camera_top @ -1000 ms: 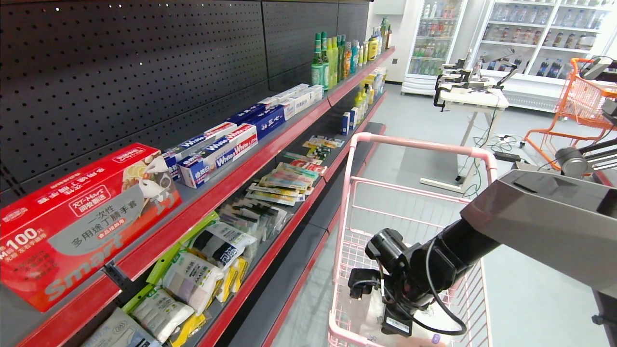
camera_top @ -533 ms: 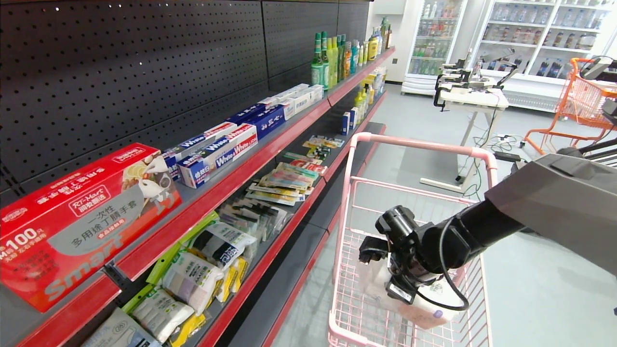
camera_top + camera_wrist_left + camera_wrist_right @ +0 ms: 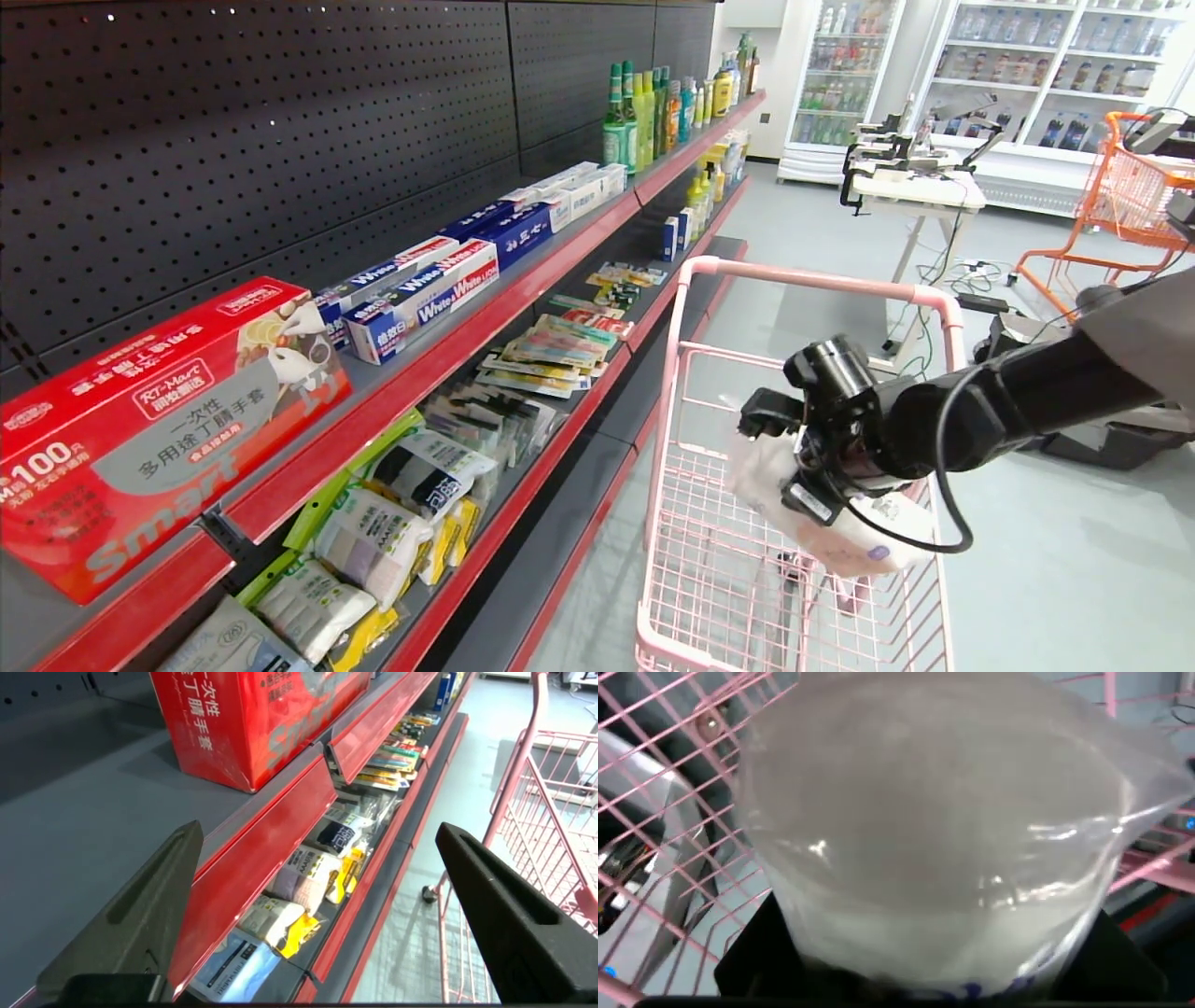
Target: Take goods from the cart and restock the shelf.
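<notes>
My right gripper is shut on a white plastic-wrapped pack and holds it above the floor of the pink cart, inside the basket. In the right wrist view the pack covers the dark fingers beneath it. My left gripper is open with nothing in it, beside the red-edged shelf, near a big red box. The upper shelf carries that red box and toothpaste boxes. White and yellow packets lie on the lower shelf.
Green bottles stand farther along the upper shelf. An orange cart, a white table and glass-door fridges are at the back right. Open grey floor lies right of the pink cart.
My right arm has risen and swung to the right, lifting the white pack from the bottom of the cart to about mid-height. The shelf goods have not moved.
</notes>
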